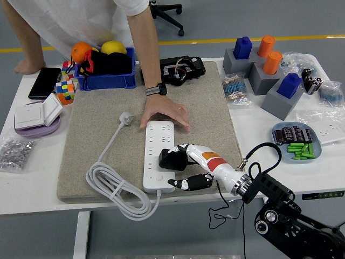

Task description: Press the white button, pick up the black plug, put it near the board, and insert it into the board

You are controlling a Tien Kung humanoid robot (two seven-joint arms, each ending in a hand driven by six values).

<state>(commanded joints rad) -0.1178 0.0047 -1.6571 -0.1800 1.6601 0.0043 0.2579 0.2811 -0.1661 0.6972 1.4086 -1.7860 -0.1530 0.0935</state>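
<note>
Grey mat (97,129) covers the table's middle; board (159,155) lies toward the mat's near edge. Right hand (188,162) has its fingers clamped on the plug (171,158), held over the board's near half. Person's hand (164,114) is arched at the board's far end.

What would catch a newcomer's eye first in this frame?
The robot's right hand grips the black plug over the white power strip at the mat's centre. A person's hand straddles the strip's far end. At far right, blue and orange blocks stand in grey holders.
</note>
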